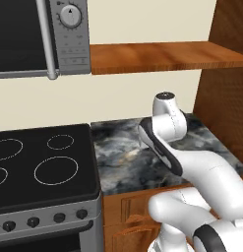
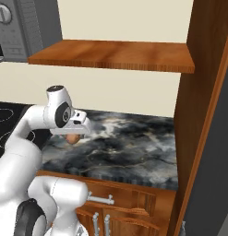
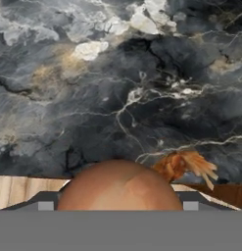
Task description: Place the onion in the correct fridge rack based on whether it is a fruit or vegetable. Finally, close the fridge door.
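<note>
The onion (image 3: 120, 185), a pinkish-brown ball with frayed orange roots, sits between my gripper's (image 3: 120, 205) two dark fingertips at the bottom of the hand view. In the right base view the onion (image 2: 73, 138) hangs under the hand, held by the gripper (image 2: 73, 136) a little above the dark marble counter (image 2: 129, 147). The gripper is shut on the onion and points down at the counter. In the left base view the arm's wrist (image 1: 167, 120) covers the hand. The fridge rack is out of view.
A black stove top (image 1: 42, 165) lies left of the counter, with a microwave (image 1: 39, 37) above it. A wooden shelf (image 2: 115, 55) runs overhead. A tall wooden panel (image 2: 201, 115) and a dark grey surface (image 2: 214, 175) stand at the right. Cabinet drawers (image 2: 124, 207) sit below.
</note>
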Controlling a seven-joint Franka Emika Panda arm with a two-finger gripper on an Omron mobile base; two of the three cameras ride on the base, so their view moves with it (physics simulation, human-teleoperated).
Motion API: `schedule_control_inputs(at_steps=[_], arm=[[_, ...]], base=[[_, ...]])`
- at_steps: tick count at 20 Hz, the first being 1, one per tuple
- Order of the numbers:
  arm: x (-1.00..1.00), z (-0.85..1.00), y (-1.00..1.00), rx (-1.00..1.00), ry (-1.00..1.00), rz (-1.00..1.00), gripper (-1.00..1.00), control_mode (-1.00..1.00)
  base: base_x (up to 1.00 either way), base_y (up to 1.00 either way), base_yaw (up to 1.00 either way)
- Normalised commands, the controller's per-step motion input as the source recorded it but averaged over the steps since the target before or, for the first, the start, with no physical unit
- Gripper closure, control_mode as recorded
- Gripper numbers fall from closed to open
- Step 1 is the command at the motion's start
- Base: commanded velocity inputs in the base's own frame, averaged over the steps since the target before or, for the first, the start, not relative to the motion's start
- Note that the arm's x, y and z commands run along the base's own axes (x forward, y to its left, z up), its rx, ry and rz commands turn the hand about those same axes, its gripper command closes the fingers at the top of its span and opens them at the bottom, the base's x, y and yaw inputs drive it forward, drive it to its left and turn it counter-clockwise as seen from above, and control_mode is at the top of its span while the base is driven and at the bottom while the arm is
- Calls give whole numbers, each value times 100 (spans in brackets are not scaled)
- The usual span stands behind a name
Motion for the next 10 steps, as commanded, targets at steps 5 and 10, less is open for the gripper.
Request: schedule_control_inputs(at_steps=[5,10], arm=[[0,0,11,0,0,1,100,-100],[-9,0,16,-2,0,1,100,-100]], base=[[0,0,0],[0,0,0]])
